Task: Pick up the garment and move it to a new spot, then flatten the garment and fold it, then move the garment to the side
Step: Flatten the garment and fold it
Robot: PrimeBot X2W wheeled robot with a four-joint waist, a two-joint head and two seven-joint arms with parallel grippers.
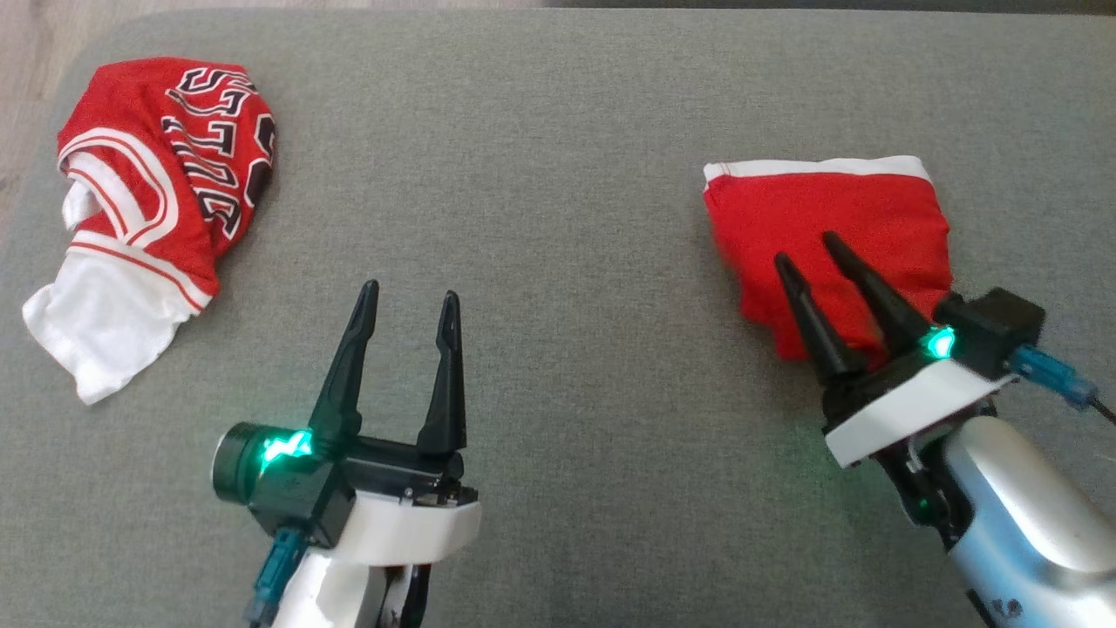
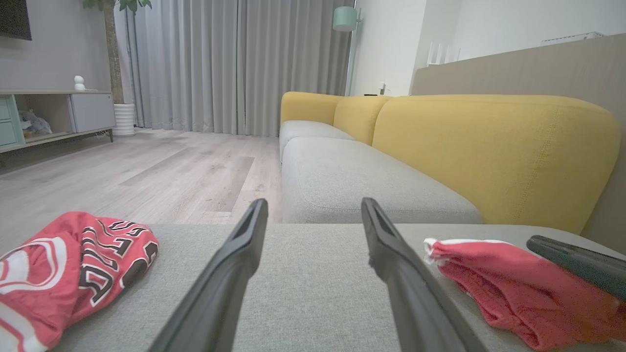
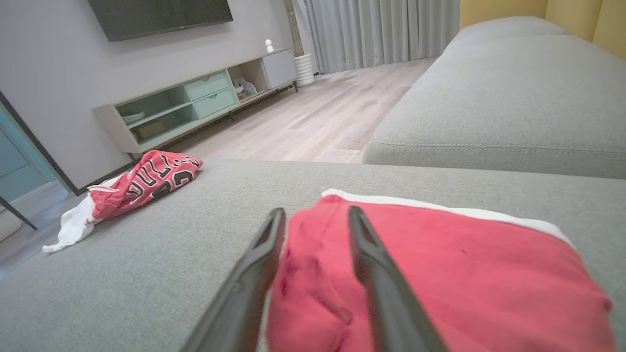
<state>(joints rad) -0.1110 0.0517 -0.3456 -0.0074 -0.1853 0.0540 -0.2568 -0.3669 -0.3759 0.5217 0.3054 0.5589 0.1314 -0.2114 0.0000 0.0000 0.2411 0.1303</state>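
Finds right gripper (image 1: 806, 249) fingers parted over folded red garment (image 1: 828, 205), clamping nothing; left gripper (image 1: 411, 291) wide open, empty. Places garment right on grey cushion (image 1: 567, 174), lettered jersey (image 1: 166, 166) far left. Judges setting-aside nearly done; calls for withdrawing without snagging. Gains yellow sofa back (image 2: 489, 146) from left wrist view.

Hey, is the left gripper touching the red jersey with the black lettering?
No, the left gripper stands open over the bare grey cushion, well apart from the lettered jersey.

The red garment (image 1: 828, 209) at three o'clock is looking like soft, matt cloth. The grey cushion (image 1: 567, 131) is showing a coarse weave.
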